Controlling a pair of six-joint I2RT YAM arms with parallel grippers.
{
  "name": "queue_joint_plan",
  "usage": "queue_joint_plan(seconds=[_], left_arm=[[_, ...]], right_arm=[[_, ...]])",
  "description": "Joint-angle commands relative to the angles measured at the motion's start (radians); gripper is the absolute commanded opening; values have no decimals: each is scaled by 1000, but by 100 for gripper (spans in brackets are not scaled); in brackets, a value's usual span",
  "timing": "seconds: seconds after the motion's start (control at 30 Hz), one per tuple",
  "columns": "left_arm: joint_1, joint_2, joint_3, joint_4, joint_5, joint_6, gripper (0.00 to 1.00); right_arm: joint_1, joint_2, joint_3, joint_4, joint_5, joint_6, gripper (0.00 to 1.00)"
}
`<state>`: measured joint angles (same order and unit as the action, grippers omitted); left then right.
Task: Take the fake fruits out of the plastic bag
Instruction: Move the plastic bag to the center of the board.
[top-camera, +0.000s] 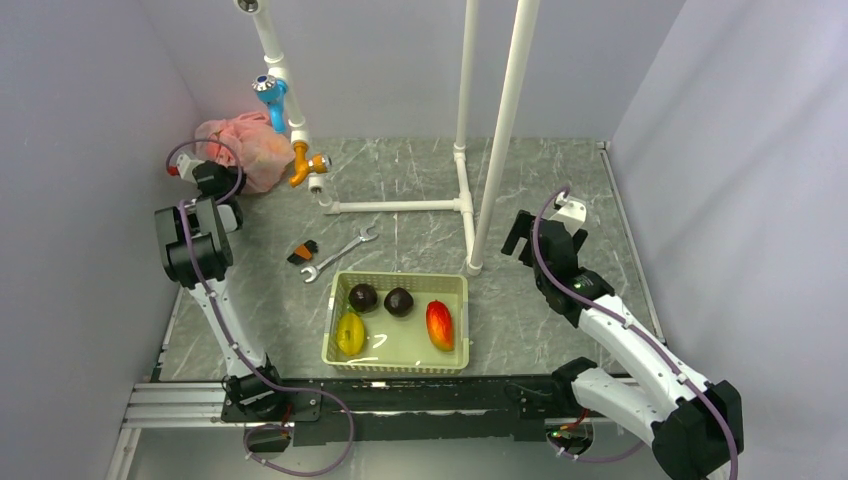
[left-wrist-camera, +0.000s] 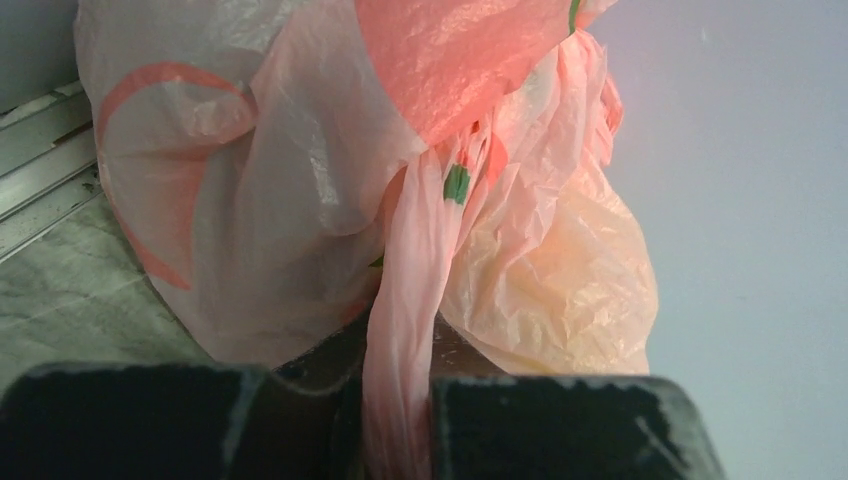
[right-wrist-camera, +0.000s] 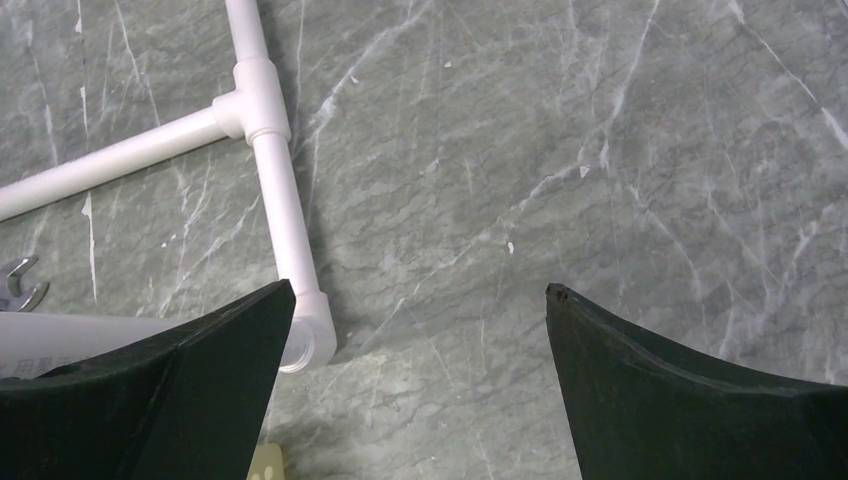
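The pink plastic bag (top-camera: 245, 148) lies crumpled in the far left corner against the wall. In the left wrist view it fills the frame (left-wrist-camera: 300, 200), and one twisted loop handle (left-wrist-camera: 410, 300) runs down between my fingers. My left gripper (left-wrist-camera: 400, 430) (top-camera: 212, 172) is shut on that handle. The fake fruits inside are hidden, apart from a pale yellowish bulge (left-wrist-camera: 560, 280) showing through the film. A yellow oval fruit (top-camera: 350, 333) lies in the basket. My right gripper (top-camera: 520, 235) (right-wrist-camera: 420, 290) hangs open over bare marble table, holding nothing.
The pale green basket (top-camera: 395, 277) near the front also holds two dark round fruits (top-camera: 363, 297) and a red-orange mango-like fruit (top-camera: 439, 324). A wrench (top-camera: 338, 255) and a small orange-black tool (top-camera: 303, 251) lie left of it. A white pipe frame (top-camera: 400, 207) stands mid-table.
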<state>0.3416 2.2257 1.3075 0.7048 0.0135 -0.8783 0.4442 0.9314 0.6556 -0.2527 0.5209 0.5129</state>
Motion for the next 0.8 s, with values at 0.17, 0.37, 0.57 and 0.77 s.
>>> queue_joint_plan(seconds=[0.17, 0.37, 0.57, 0.77], left_arm=[[-1, -310, -194, -121, -8, 180, 8], [-3, -571, -361, -393, -54, 250, 3], [-3, -849, -527, -656, -152, 289, 0], [-4, -1156, -701, -853, -199, 214, 0]], right_arm=[[12, -30, 26, 54, 18, -18, 100], [31, -58, 20, 61, -2, -32, 100], [50, -85, 30, 33, -19, -39, 100], [50, -131, 14, 40, -61, -49, 100]])
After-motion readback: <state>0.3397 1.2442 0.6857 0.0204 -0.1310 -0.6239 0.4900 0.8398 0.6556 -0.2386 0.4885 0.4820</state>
